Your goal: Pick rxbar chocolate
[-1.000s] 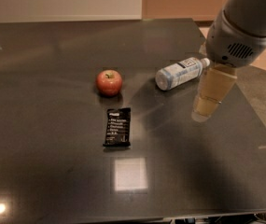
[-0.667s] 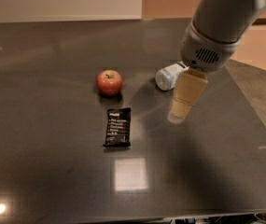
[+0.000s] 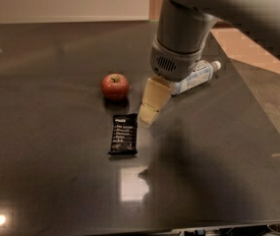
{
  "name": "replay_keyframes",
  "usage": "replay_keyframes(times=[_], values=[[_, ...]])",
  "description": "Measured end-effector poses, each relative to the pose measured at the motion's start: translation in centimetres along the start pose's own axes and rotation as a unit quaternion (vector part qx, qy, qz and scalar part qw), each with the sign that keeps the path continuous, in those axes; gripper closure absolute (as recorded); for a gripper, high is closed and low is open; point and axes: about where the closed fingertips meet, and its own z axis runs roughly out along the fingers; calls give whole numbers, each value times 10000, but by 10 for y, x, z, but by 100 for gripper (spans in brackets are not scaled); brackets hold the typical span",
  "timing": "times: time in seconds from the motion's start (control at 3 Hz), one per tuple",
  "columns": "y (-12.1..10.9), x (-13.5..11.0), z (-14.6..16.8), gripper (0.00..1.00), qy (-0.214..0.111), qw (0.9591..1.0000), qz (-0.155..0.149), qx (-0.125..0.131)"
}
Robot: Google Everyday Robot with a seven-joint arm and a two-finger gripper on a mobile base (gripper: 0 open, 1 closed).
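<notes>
The rxbar chocolate [image 3: 124, 134] is a small flat black wrapper bar with white text. It lies on the dark table [image 3: 41, 171], lengthwise toward me, just below and right of a red apple [image 3: 115, 86]. My gripper [image 3: 149, 113] hangs from the grey arm [image 3: 181, 38] with its pale fingers pointing down and left. Its tip is just above and right of the bar's top right corner.
A clear bottle with a white label [image 3: 194, 76] lies on its side behind the gripper, partly hidden by the arm. The table's right edge [image 3: 257, 107] borders a lighter floor. A bright light reflection [image 3: 132, 183] shows on the table below the bar.
The arm has moved left and toward the bar. It now covers much of the bottle, and the gripper tip is close to the bar's upper right corner.
</notes>
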Motion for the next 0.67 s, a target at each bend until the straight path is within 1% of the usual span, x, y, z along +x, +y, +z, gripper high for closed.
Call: replay_keyframes(times=[0.33, 0.67], values=[[5, -18, 14, 0, 0, 9974, 721, -55], [12, -31, 22, 0, 42, 9916, 1278, 190]])
